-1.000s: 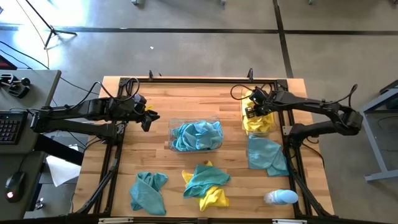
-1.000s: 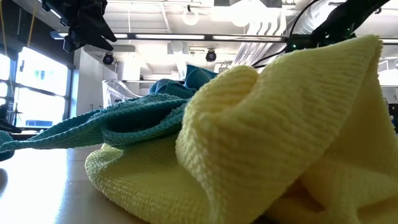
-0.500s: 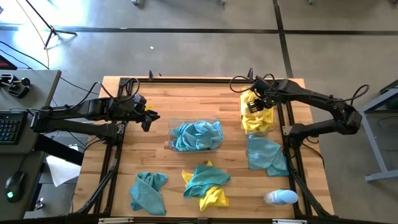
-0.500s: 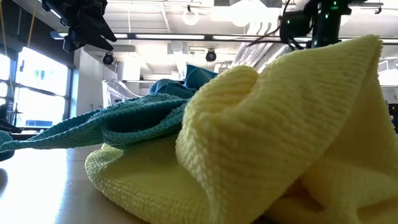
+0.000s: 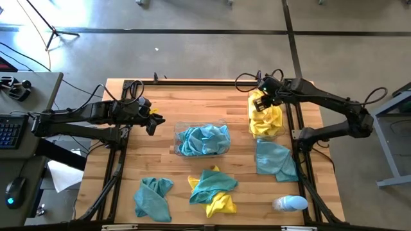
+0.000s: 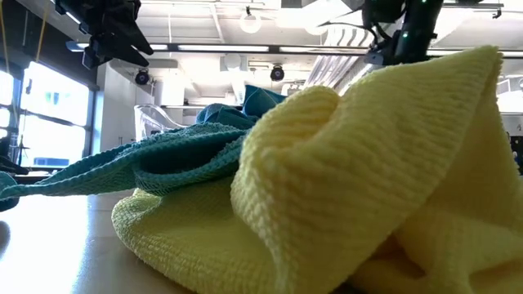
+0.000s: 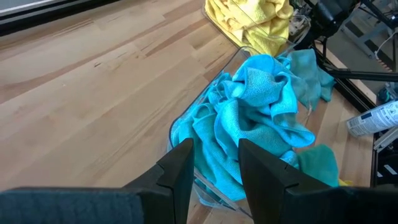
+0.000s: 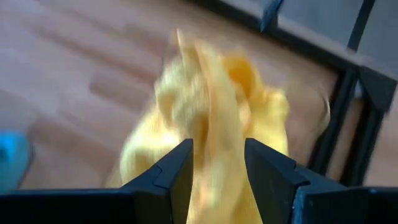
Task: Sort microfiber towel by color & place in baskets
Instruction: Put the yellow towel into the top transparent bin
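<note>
A clear basket (image 5: pixel 176 131) at mid-table holds teal towels (image 5: pixel 203 140); a second basket (image 5: pixel 251 130) at the far right holds yellow towels (image 5: pixel 266 122). My right gripper (image 5: pixel 259 104) hovers above the yellow towels (image 8: pixel 205 106), open, with nothing between its fingers. My left gripper (image 5: pixel 154 123) waits open, left of the teal basket and above the table, aimed at the teal towels (image 7: pixel 249 118). Loose on the table lie a teal towel (image 5: pixel 153 197), a teal towel over a yellow one (image 5: pixel 213 187) and another teal towel (image 5: pixel 276 160).
A pale bottle (image 5: pixel 290 203) lies near the front right corner. Dark frame rails (image 5: pixel 299 160) run along the table's left and right sides. Bare wood (image 5: pixel 192 102) lies between the baskets and the far edge. In the low view, the near yellow towel (image 6: pixel 368 180) fills most of the picture.
My right gripper has risen out of the yellow basket and drawn slightly toward the far edge, rolling a little. The yellow towels stay in the basket. My left arm has kept still.
</note>
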